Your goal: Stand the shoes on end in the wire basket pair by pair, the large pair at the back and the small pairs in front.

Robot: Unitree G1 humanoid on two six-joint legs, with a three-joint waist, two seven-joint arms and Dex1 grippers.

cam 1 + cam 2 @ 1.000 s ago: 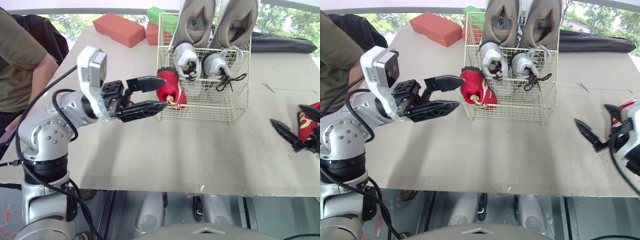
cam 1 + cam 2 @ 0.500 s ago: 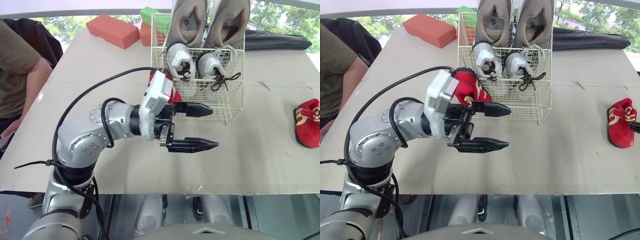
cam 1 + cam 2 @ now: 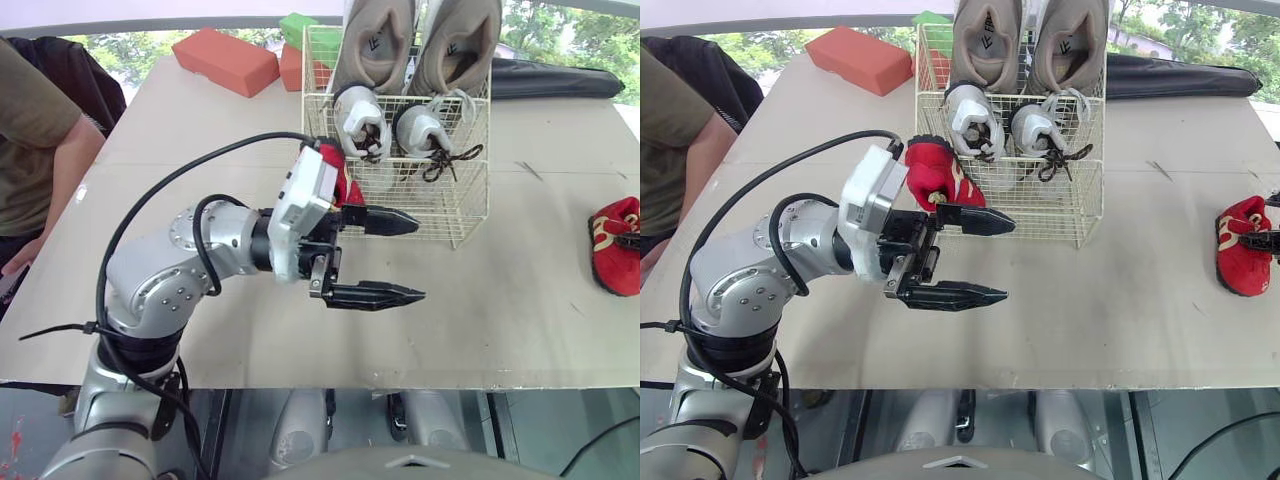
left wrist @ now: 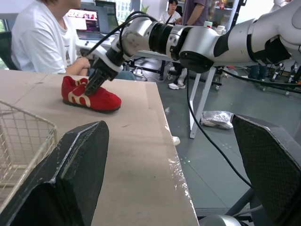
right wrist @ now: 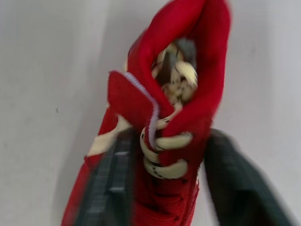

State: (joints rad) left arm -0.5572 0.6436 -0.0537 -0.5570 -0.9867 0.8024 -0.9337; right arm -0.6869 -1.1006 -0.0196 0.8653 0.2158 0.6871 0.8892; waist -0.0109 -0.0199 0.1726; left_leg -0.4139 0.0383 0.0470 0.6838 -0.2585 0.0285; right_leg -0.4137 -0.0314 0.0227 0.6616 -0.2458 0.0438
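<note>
The white wire basket (image 3: 472, 214) holds large beige trainers (image 3: 378, 45), small white sneakers (image 3: 362, 118), one red suede shoe (image 3: 930, 170); only its mate (image 3: 612, 245) lies outside at 3 o'clock (right tool (image 5: 171, 135) around it, grip unclear; left tool (image 3: 420, 258) gaping, empty).

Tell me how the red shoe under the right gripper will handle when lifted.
The red shoe looks small and fabric-sided, so it is probably light. Its soft upper may squash under grip. The loose cream laces could snag.
</note>
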